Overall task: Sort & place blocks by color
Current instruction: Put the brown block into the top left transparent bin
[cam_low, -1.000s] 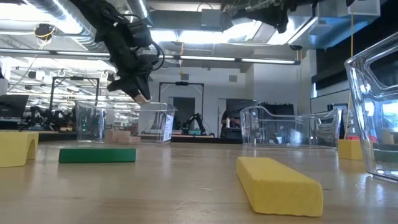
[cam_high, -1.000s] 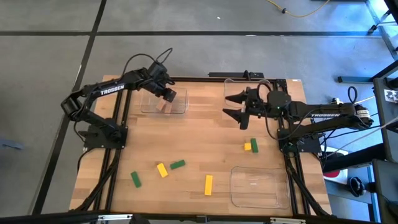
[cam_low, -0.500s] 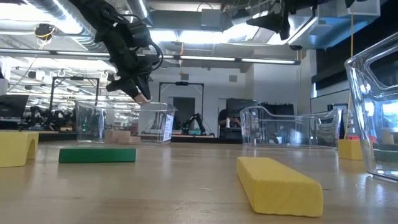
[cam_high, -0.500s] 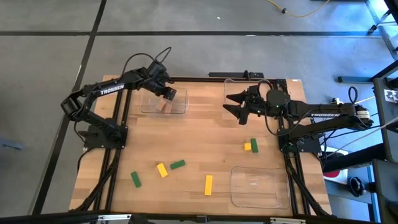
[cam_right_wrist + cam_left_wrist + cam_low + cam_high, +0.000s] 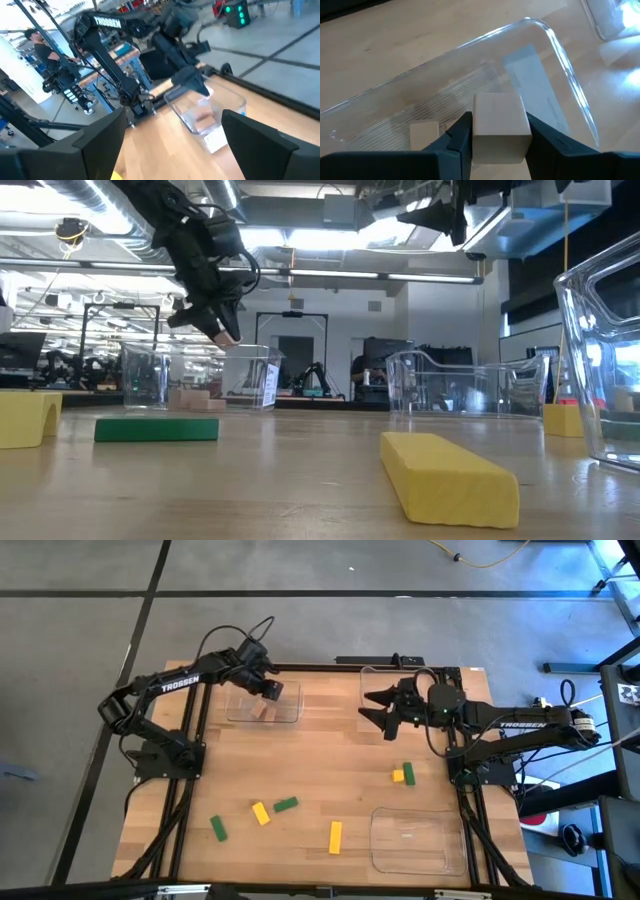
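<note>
My left gripper (image 5: pixel 272 691) is shut on a tan cube (image 5: pixel 500 125) and hovers above a clear tray (image 5: pixel 290 712) at the table's far left. Another tan block (image 5: pixel 424 134) lies on that tray's floor. My right gripper (image 5: pixel 376 710) is open and empty, high above the table beside the far right clear tray (image 5: pixel 372 675). Green blocks (image 5: pixel 218 829) (image 5: pixel 286 805) and yellow blocks (image 5: pixel 261 813) (image 5: pixel 335 837) lie flat on the near part of the table. A yellow cube (image 5: pixel 398 776) and a green block (image 5: pixel 409 773) lie side by side toward the right. My left gripper pinches the tan cube by two opposite sides (image 5: pixel 476 131) between its two fingers (image 5: pixel 461 137). The fingers slant downward over the tray. The cube (image 5: pixel 228 335) is lifted clear, above the tray's rim, its top face showing in the wrist view.
A third clear tray (image 5: pixel 415 838) stands at the near right corner. Bare wood lies in the table's middle between the trays and the loose blocks. A person (image 5: pixel 50 60) stands in the room beyond the table.
My right gripper has shifted a little toward the table's far edge, still open. My left gripper keeps its hold on the tan cube over the tray and has barely moved.
</note>
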`<state>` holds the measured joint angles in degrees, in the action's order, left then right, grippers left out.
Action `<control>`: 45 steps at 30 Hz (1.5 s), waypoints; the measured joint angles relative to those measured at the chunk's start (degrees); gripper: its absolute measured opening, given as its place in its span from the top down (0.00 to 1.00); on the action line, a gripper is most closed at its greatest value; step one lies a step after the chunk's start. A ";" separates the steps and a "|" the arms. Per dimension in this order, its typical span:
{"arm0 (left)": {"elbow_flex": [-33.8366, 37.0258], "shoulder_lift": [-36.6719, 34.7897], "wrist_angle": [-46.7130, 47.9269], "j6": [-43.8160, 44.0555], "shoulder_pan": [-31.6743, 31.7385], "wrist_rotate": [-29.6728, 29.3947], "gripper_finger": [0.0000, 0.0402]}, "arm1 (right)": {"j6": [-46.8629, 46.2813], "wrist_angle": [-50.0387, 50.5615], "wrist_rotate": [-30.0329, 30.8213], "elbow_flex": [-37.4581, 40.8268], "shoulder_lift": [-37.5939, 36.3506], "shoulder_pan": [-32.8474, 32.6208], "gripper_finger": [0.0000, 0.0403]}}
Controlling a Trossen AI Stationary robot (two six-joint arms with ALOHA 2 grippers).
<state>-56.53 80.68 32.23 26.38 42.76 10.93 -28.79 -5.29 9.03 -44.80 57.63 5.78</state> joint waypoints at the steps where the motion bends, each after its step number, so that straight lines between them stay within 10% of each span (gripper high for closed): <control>1: 0.00 0.00 0.00 0.16 0.00 -0.31 0.70 | -1.10 0.87 -0.01 0.00 0.00 0.00 0.18; 23: 0.10 10.64 -0.16 8.34 -0.70 3.30 0.70 | -6.94 8.17 0.60 0.00 0.00 0.00 0.18; 45: 6.84 10.67 6.75 4.99 0.87 -5.98 0.70 | -7.03 8.19 1.96 0.00 0.00 -0.02 0.18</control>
<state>-49.69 91.35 38.98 31.36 43.64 4.96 -35.81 2.90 10.98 -44.80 57.63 5.76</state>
